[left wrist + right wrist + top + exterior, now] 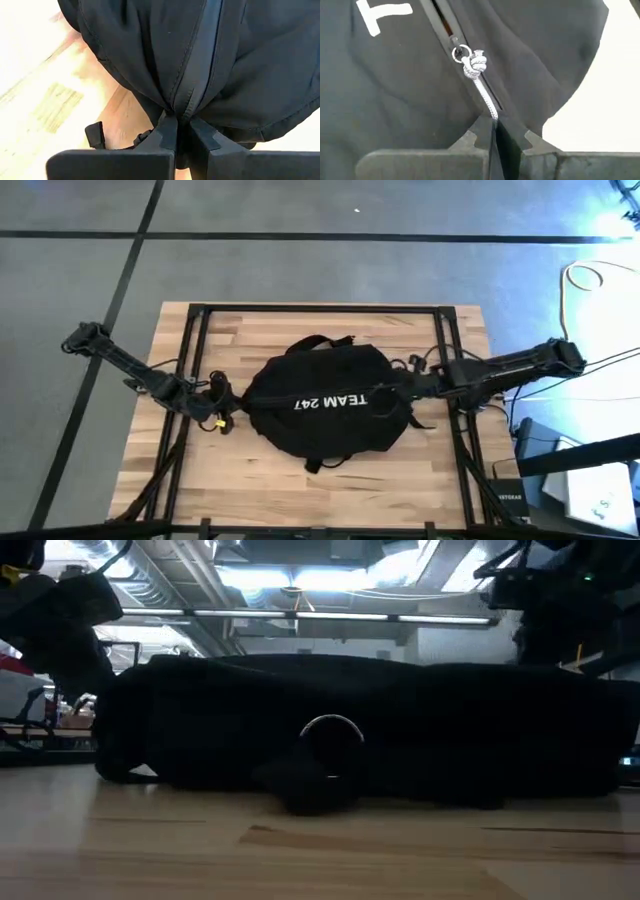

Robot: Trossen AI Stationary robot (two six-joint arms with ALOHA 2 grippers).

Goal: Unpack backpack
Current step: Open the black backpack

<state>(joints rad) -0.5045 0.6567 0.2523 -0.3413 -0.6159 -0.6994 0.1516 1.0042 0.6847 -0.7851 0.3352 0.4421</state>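
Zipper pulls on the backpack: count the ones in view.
1: a corded pull on the backpack, its cord pinched by the right tool. The left tool pinches the seam. Others may be hidden.

The large rounded black backpack [325, 402] is matt woven cloth, softly creased, with stitched seams and flat white printed lettering [330, 401], and a small shiny metal ring [461, 51] on its zip carries a grey braided cord pull [481, 80] tied in a knot. The pale butcher-block wooden surface [300, 480] looks smooth with a light sheen, its grain and joined strips showing, and a thin black metal frame [320, 309] runs around it. Each dark claw, left [182, 131] and right [495, 131], has matt hard-plastic-looking fingers [165, 137] with smooth flat faces.
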